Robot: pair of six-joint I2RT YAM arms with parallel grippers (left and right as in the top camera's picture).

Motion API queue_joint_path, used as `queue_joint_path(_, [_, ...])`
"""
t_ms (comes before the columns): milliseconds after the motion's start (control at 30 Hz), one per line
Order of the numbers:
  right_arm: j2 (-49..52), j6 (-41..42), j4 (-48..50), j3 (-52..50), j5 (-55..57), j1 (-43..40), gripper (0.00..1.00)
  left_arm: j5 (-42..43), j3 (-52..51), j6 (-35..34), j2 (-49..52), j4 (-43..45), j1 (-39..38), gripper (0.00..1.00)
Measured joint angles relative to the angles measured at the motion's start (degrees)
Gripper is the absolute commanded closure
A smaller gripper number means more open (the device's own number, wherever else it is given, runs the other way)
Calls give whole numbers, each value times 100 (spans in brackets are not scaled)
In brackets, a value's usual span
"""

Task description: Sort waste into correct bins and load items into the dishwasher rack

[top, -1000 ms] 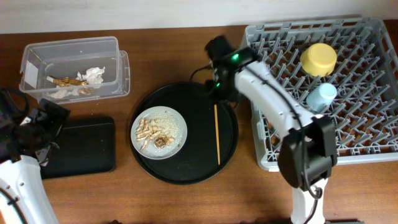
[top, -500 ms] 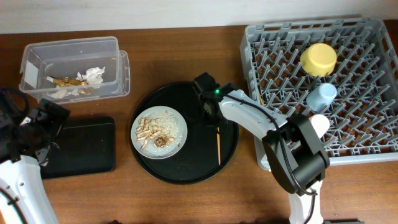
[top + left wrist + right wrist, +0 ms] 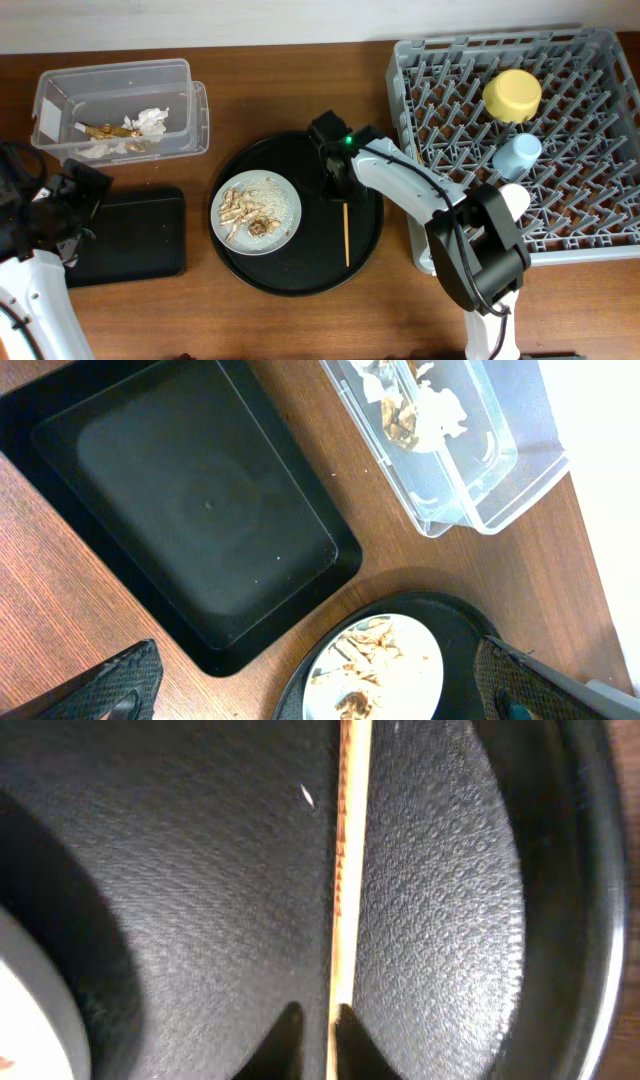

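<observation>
My right gripper [image 3: 337,187] is low over the large round black tray [image 3: 300,272], slightly open at the upper end of a wooden chopstick [image 3: 346,235]. The right wrist view has the chopstick [image 3: 346,870] running between the two dark fingertips [image 3: 288,1025]. The grey plate [image 3: 256,212] on that tray carries beige food scraps [image 3: 240,208] and crumbs. White tissue [image 3: 152,121] and brown scraps lie in the clear tub [image 3: 115,70]. My left gripper [image 3: 320,695] hangs open above the shallow black tray [image 3: 200,510]. The yellow bowl [image 3: 512,94] and light-blue cup [image 3: 517,155] sit in the dishwasher rack [image 3: 580,215]. The pink cup is partly hidden by my right arm.
The rack fills the right side, its near-left corner close to the round tray. The clear tub [image 3: 500,470] stands just behind the shallow black tray [image 3: 135,235] on the left. Bare wooden table [image 3: 270,90] runs along the back.
My right gripper came down from above the back of the round tray and is slightly open at the chopstick's top end. The chopstick has shifted slightly and straightened. The left arm stayed still.
</observation>
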Motion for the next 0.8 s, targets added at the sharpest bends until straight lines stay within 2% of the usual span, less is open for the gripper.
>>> queue_joint_path(33, [-11,-11,-26,48,24,0,59,0,0,0,0,0,0,1])
queue_joint_path(67, [-15,-9,-37,70,46,0,55,0,0,0,0,0,0,1])
queue_joint_path(133, [-15,11,-44,72,59,0,54,0,0,0,0,0,0,1])
queue_joint_path(200, [-15,-13,-2,70,61,0,46,0,0,0,0,0,0,1])
queue_joint_path(333, [-9,-11,457,-101,59,0,46,0,0,0,0,0,0,1])
queue_joint_path(433, [72,-15,564,-175,61,0,57,0,0,0,0,0,0,1])
queue_joint_path(600, [197,11,634,-192,177,0,84,0,0,0,0,0,0,1])
queue_joint_path(800, [227,46,634,-195,280,0,86,0,0,0,0,0,0,1])
